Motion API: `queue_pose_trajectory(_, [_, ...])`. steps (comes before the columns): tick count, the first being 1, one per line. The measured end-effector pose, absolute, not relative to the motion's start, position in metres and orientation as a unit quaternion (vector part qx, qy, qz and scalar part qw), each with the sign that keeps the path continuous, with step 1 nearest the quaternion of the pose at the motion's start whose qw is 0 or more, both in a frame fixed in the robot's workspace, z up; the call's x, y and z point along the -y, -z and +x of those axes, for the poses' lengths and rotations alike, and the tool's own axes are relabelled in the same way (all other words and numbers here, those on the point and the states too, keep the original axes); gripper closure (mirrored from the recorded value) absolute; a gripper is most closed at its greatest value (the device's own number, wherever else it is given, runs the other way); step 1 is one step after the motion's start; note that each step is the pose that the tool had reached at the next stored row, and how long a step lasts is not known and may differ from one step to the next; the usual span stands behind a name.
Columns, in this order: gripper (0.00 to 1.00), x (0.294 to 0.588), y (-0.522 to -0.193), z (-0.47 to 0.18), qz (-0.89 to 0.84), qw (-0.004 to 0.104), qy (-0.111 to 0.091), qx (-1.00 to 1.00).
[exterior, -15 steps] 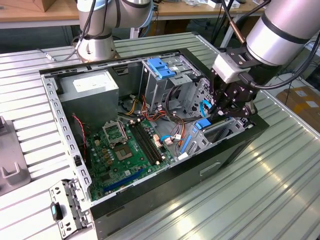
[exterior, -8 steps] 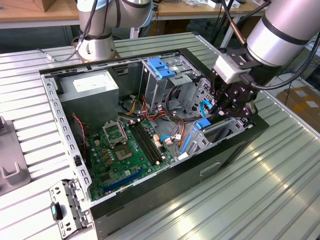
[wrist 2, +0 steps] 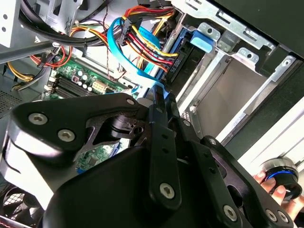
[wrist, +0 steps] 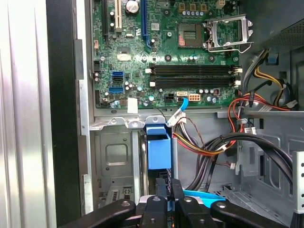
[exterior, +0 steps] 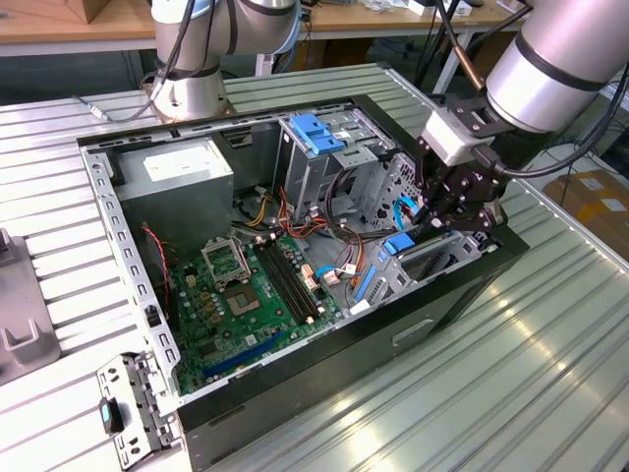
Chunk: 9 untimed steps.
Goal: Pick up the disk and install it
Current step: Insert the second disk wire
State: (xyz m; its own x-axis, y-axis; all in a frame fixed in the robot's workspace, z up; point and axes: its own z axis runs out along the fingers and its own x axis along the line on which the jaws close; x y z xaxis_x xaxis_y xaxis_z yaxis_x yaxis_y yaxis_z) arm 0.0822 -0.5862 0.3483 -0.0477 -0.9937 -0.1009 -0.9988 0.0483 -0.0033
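End effector [exterior: 454, 211] low inside open computer case [exterior: 462, 285], at 3 o'clock side in exterior view, over drive bay. Fingers [wrist: 161, 202] nearly closed, pinching light-blue cable beside disk [wrist: 158, 153]; disk stands edgewise in bay slot, light-blue carrier end facing motherboard [wrist: 190, 52]. Held cable [wrist 2: 124, 54] loops just beside. Case lies on slatted tabletop [exterior: 491, 393].
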Motion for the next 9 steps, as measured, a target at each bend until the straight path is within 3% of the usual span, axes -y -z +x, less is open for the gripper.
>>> queue_pose_trajectory(9, [0.84,0.5862,-0.3456,0.0842,-0.689,0.038,-0.034,-0.723])
